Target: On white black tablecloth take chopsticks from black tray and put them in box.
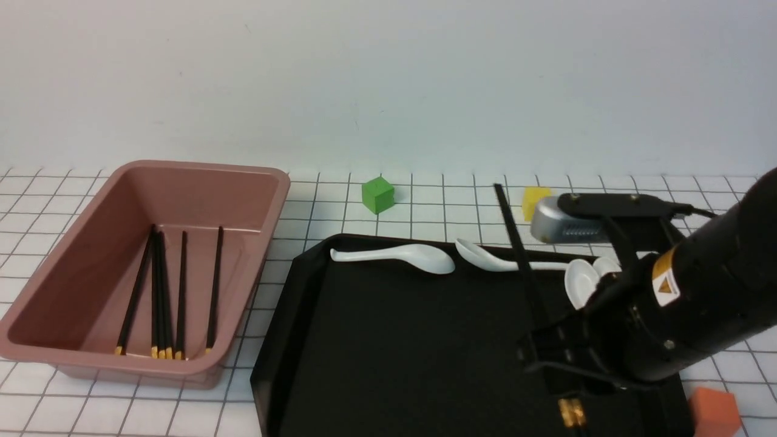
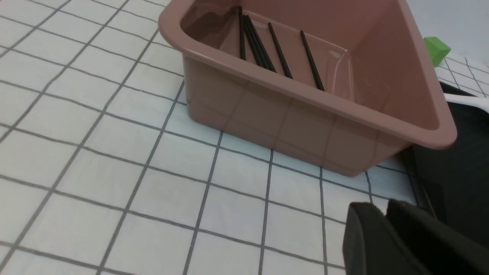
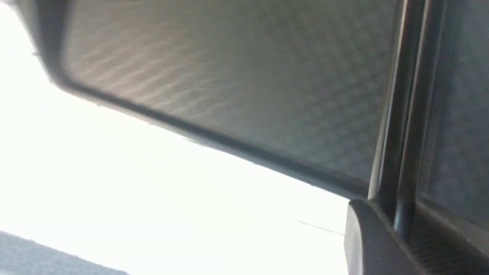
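"Where's our pair of chopsticks (image 1: 513, 227)?"
"Over the black tray (image 1: 388, 340), gripped in our right claw (image 3: 389, 208), their long axis running mostly away from us."
"And the box (image 1: 280, 206)?"
"Off to their left, nearer our left claw (image 2: 382, 210), which is closed on nothing."
"One stick or two?"
"The front view blurs the shafts together; the right wrist view separates two, but hides their gold ends."

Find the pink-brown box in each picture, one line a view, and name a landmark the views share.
Front view: the box fills the left side.
Left wrist view: upper middle to right.
Right wrist view: not in it.
Landmark: the black tray shows in all three.
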Tool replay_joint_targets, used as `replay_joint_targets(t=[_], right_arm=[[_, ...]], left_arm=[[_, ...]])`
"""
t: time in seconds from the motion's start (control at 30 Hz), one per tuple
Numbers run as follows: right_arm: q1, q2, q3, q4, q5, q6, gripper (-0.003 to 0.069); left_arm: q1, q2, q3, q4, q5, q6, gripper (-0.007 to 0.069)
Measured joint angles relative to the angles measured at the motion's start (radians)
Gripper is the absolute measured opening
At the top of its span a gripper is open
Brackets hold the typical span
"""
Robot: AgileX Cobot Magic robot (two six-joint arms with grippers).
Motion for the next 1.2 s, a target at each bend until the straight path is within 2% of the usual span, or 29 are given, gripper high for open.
replay_joint_targets(t=[0.03,0.07,0.1,0.27,0.47,0.67,0.9,1.0,1.2], right_arm=[[0.05,-0.006,0.0,0.015,-0.063,0.0,0.0141],[0.056,-0.006,0.0,0.016,-0.063,0.0,0.0141],[0.105,-0.004,0.0,0.026,-0.158,0.0,0.0141],[0.177,0.058,-0.056,0.044,-0.381,0.0,0.0141],[0.193,0.234,-0.266,0.044,-0.407,-0.001,0.0141],[0.26,0.527,-0.53,0.046,-0.427,-0.001,0.0141],[0.295,0.823,-0.802,0.082,-0.563,-0.001,0.0141],[0.295,0.889,-0.854,0.087,-0.588,-0.001,0.0142],[0.295,0.94,-0.879,0.076,-0.545,-0.001,0.022]], left_arm=[[0.0,0.0,0.0,0.0,0.0,0.0,0.0082],[0.0,0.0,0.0,0.0,0.0,0.0,0.0082],[0.0,0.0,0.0,0.0,0.0,0.0,0.0082],[0.0,0.0,0.0,0.0,0.0,0.0,0.0082],[0.0,0.0,0.0,0.0,0.0,0.0,0.0082],[0.0,0.0,0.0,0.0,0.0,0.0,0.0082],[0.0,0.0,0.0,0.0,0.0,0.0,0.0082],[0.0,0.0,0.0,0.0,0.0,0.0,0.0082],[0.0,0.0,0.0,0.0,0.0,0.0,0.0082]])
